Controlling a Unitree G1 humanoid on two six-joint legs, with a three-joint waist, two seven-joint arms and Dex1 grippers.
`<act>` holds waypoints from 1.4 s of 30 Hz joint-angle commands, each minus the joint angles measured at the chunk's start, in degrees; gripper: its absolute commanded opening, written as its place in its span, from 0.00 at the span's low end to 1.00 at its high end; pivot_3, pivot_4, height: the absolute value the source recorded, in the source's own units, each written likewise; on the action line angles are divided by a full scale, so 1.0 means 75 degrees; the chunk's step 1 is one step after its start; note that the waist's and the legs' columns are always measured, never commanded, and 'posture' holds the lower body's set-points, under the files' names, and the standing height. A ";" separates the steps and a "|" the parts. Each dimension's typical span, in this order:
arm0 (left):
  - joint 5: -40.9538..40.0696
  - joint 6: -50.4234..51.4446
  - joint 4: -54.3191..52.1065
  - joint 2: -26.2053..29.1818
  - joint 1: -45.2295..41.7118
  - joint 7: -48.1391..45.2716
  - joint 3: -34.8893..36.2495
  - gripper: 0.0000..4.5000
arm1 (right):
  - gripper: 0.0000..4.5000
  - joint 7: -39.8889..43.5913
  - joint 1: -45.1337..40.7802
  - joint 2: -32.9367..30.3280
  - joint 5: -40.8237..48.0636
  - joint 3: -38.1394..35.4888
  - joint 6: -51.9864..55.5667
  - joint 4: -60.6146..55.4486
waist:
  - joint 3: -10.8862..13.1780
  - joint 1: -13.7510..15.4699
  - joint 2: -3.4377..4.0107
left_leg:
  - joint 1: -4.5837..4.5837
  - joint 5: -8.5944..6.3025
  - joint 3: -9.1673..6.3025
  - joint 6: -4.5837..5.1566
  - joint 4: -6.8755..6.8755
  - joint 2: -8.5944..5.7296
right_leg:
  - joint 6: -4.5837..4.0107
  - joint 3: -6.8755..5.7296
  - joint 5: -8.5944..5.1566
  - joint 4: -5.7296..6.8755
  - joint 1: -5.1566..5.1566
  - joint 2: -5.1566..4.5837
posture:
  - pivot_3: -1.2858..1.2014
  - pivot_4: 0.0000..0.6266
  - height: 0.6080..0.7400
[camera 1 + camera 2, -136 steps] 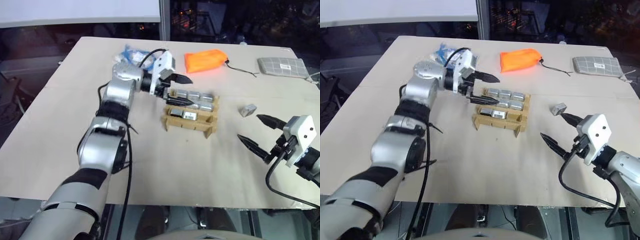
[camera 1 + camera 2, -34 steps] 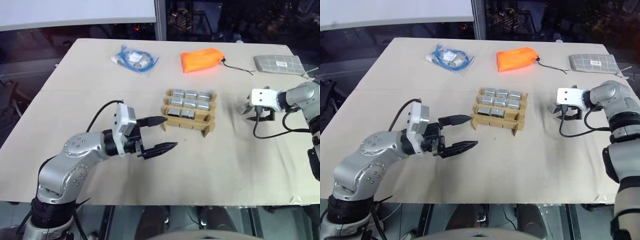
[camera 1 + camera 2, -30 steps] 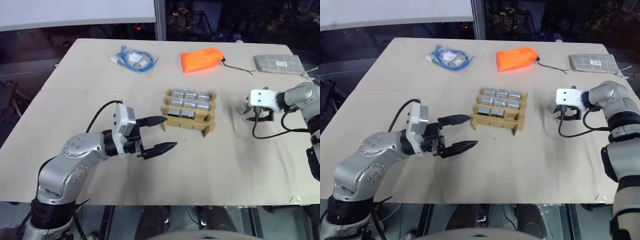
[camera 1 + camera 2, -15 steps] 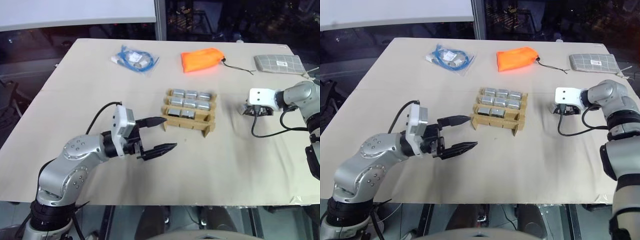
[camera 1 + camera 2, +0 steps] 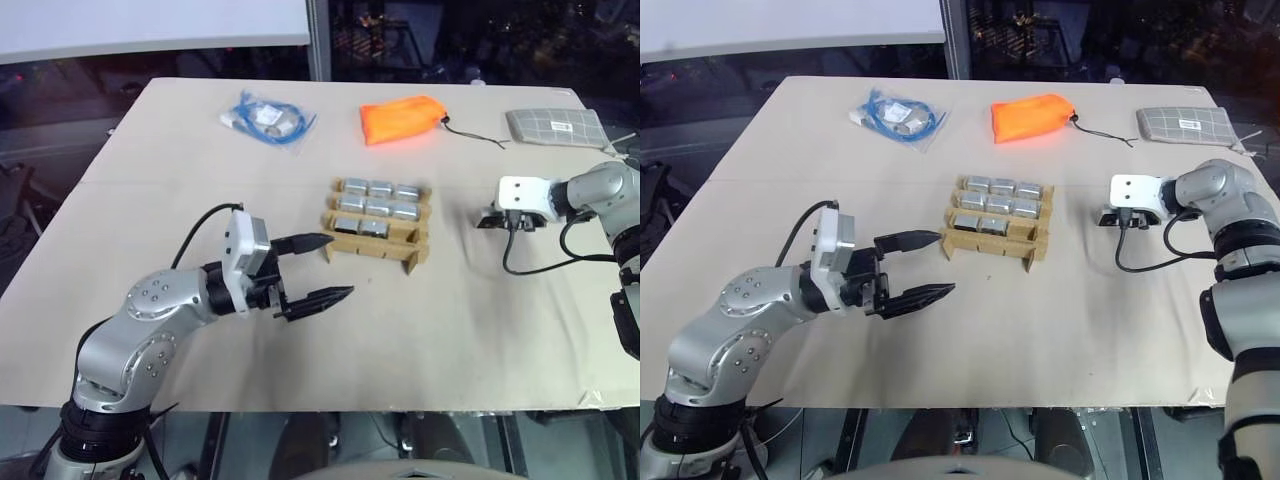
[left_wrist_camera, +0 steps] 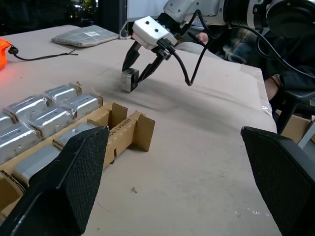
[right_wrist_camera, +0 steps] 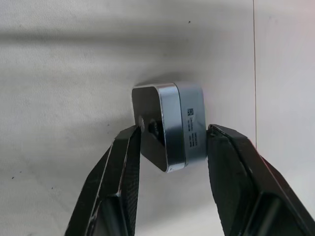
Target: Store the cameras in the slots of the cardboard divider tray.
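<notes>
While your right gripper angles down over the surface at about 3 o'clock of the cardboard divider tray, its two black fingers press the opposite faces of a lone silver-grey camera that rests on the surface, well apart from the tray. That arm reaches out from the right edge with the wrist bent inward toward the tray. Your left gripper lies level near 7 o'clock of the tray, pointing toward your right, with its fingers spread wide and nothing between them; the elbow is folded close in. Eight cameras already sit in the tray's slots, and the slot at the near right corner looks empty.
</notes>
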 commanded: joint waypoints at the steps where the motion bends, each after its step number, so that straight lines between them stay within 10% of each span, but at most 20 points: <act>1: -0.0001 -0.0122 -0.0196 0.0058 -0.0002 0.0001 -0.0032 1.00 | 0.45 0.0159 -0.0010 -0.0073 0.0116 -0.0169 -0.0030 -0.0144 | 0.0000 0.0001 0.0000 | 0.0000 0.0000 0.0000 0.0000 -0.0004 -0.0001 | 0.0000 0.0000 0.0000 -0.0004 0.0000 -0.0001 | 0.52 0.24 1.00; 7: -0.0008 -0.0115 -0.0156 0.0047 -0.0081 -0.0008 -0.0081 1.00 | 0.15 0.0343 0.0092 -0.0121 0.0280 -0.0274 0.0053 -0.0257 | -0.0005 -0.0046 -0.0010 | 0.0025 0.0000 0.0000 0.0000 -0.0015 0.0000 | 0.0001 -0.0001 0.0001 -0.0025 0.0026 -0.0001 | 0.52 0.24 1.00; 20: 0.0026 -0.0211 0.0007 0.0057 -0.0193 -0.0073 -0.0157 1.00 | 0.15 0.1425 0.0438 -0.0006 0.1825 -0.1328 0.1604 -0.1559 | 0.0007 -0.0114 0.0004 | 0.0086 -0.0001 0.0003 0.0001 -0.0051 -0.0010 | 0.0001 -0.0002 0.0000 -0.0052 0.0081 -0.0030 | 0.52 0.24 1.00; 31: 0.0043 -0.1232 0.0091 0.0092 0.0924 -0.0333 0.0850 1.00 | 0.15 0.1237 0.2294 0.0448 0.3880 -0.1710 0.6848 -0.8329 | 0.0008 -0.0082 0.0008 | 0.0076 -0.0022 -0.0009 0.0030 -0.0076 -0.0013 | -0.0001 -0.0011 0.0000 -0.0055 0.0064 -0.0088 | 0.52 0.24 1.00; 42: -0.0426 -0.1039 -0.0155 0.0196 0.1750 -0.0053 0.1783 1.00 | 0.15 0.0937 0.2088 0.0733 0.3622 -0.1035 0.6954 -0.8034 | 0.0008 -0.0091 0.0007 | 0.0072 -0.0025 -0.0024 0.0027 -0.0099 -0.0024 | -0.0030 -0.0005 -0.0015 -0.0072 0.0063 -0.0115 | 0.52 0.24 1.00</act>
